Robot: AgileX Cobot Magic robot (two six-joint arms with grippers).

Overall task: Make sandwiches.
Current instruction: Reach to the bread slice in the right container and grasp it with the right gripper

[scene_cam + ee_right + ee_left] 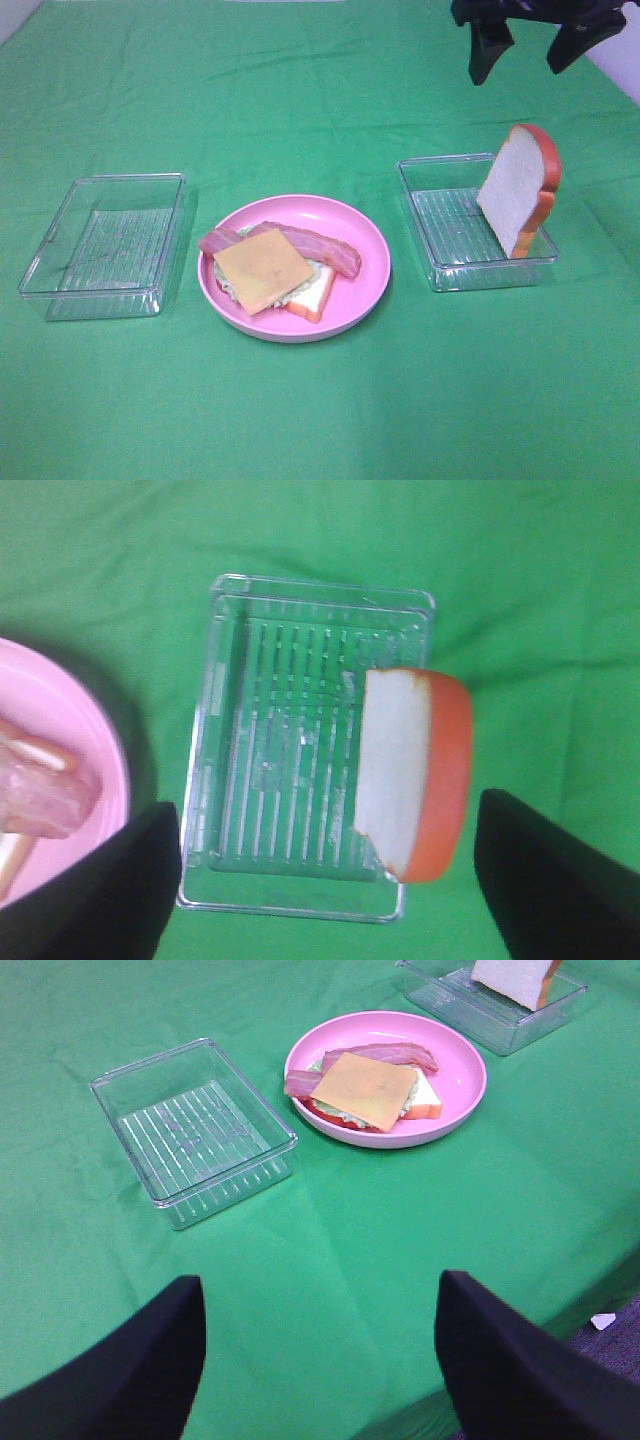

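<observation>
The partly stacked sandwich (pixel 272 270) lies on the round pink plate (pixel 365 290). A yellow-orange cheese square (pixel 263 268) is on top, over bacon strips (pixel 318 248), lettuce and a white bread slice (pixel 312 296). The left wrist view shows the same stack (pixel 365 1090). A second bread slice (pixel 518 187) leans upright against the right wall of the right clear tray (pixel 440 270). It also shows in the right wrist view as the bread slice (pixel 410 770). My right gripper (pixel 522 68) hangs open high above that tray, nothing between its fingers (pixel 560 885). My left gripper (pixel 320 1360) is open and empty, well short of the plate.
An empty clear tray (pixel 45 285) sits left of the plate and appears as the tray (pixel 125 1090) in the left wrist view. Green cloth covers the table. The table's edge (pixel 560 1325) drops off near the left gripper.
</observation>
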